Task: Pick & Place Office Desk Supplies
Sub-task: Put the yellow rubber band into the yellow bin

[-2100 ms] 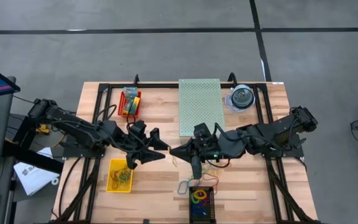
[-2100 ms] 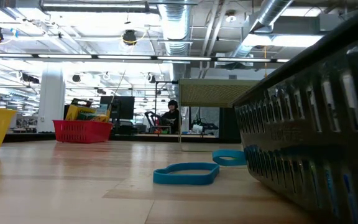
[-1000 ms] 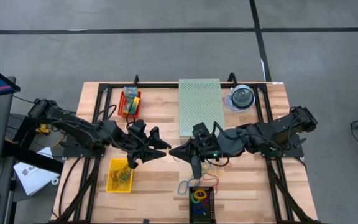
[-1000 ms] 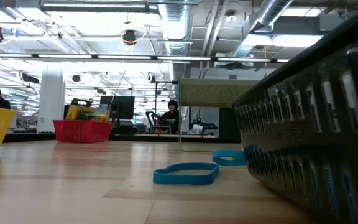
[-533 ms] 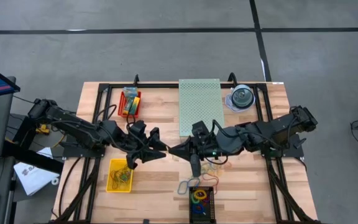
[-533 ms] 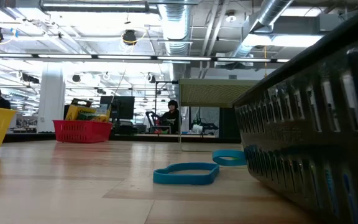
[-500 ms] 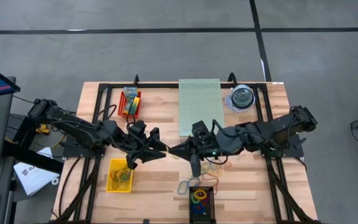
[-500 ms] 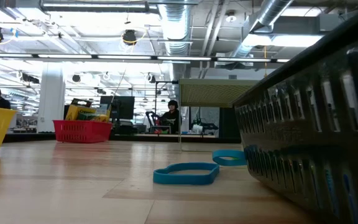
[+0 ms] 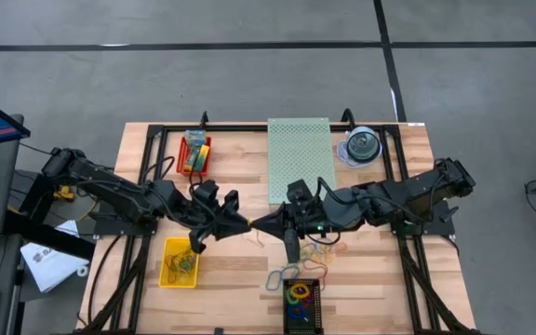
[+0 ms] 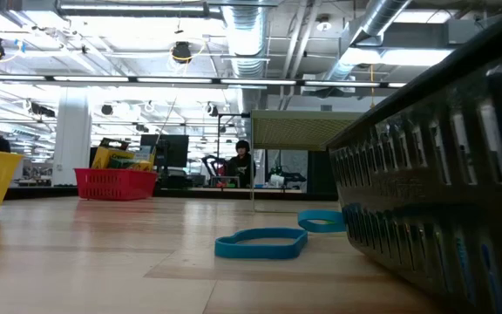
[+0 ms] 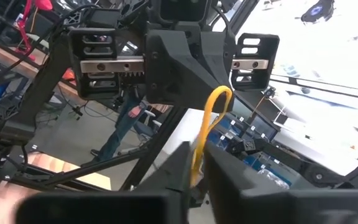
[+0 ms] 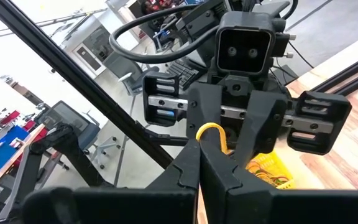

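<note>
Rubber bands fill the black bin; both jaws pinch one yellow band between them.

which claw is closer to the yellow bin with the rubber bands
Left. The left claw is over mid-table, just up and right of the yellow bin. The right claw meets it tip to tip from the far side, a little farther from the bin.
</note>
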Controlling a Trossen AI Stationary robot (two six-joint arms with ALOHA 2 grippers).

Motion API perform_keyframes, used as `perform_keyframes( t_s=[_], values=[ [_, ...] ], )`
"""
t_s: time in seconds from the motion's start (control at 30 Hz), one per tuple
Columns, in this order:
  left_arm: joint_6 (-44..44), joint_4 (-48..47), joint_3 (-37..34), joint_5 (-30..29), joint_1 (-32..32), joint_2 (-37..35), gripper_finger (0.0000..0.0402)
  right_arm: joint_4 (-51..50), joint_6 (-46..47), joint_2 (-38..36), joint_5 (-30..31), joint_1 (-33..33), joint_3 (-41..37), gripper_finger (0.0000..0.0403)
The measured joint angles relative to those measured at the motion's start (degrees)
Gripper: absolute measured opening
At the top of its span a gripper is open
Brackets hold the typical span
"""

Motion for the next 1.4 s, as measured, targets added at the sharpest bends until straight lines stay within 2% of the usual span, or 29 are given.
perform_keyframes(
  t_s=[0.07, 0.2, 0.3, 0.4, 0.67, 0.8, 1.1, 1.27, 1.4],
  values=[
    [0.5, 0.0, 0.0, 0.0, 0.0, 0.0, 0.001, 0.0, 0.0, 0.0, 0.0, 0.0, 0.0, 0.0],
    [0.6, 0.0, 0.0, 0.0, 0.0, 0.0, 0.0003, 0.2, 0.2, 0.0, 0.0, 0.0, 0.0, 0.0001],
    [0.6, 0.0, 0.0, 0.0, 0.0, 0.0, 0.0002, 0.4, -0.2, 0.0, 0.1, 0.0, 0.0, 0.002],
    [0.6, 0.0, 0.0, 0.0, 0.0, 0.0, 0.0001, 0.4, -0.4, 0.0, 0.6, 0.0, 0.0, 0.0061],
    [0.4, -0.2, 0.0, 0.0, -0.4, 0.0, 0.0001, 0.0, -0.8, 0.0, 2.6, 0.0, 0.0, 0.0203],
    [0.2, -1.3, 0.0, 0.1, -1.8, 0.0, 0.0001, -1.9, -0.3, 0.0, 4.8, 0.0, 0.0, 0.0248],
    [-6.0, -13.9, 0.0, 0.1, -6.8, 0.0, 0.0, -9.1, 3.3, 0.0, 6.7, 0.0, 0.0, 0.0255],
    [-15.0, -26.0, 0.0, 0.1, -12.1, -0.7, 0.0, -13.5, 6.2, -0.1, 6.8, 0.2, 0.0, 0.0255],
    [-25.0, -39.3, 0.0, -0.4, -17.5, -2.1, 0.0, -19.0, 10.3, -0.1, 7.6, 1.0, 0.0, 0.0255]
  ],
)
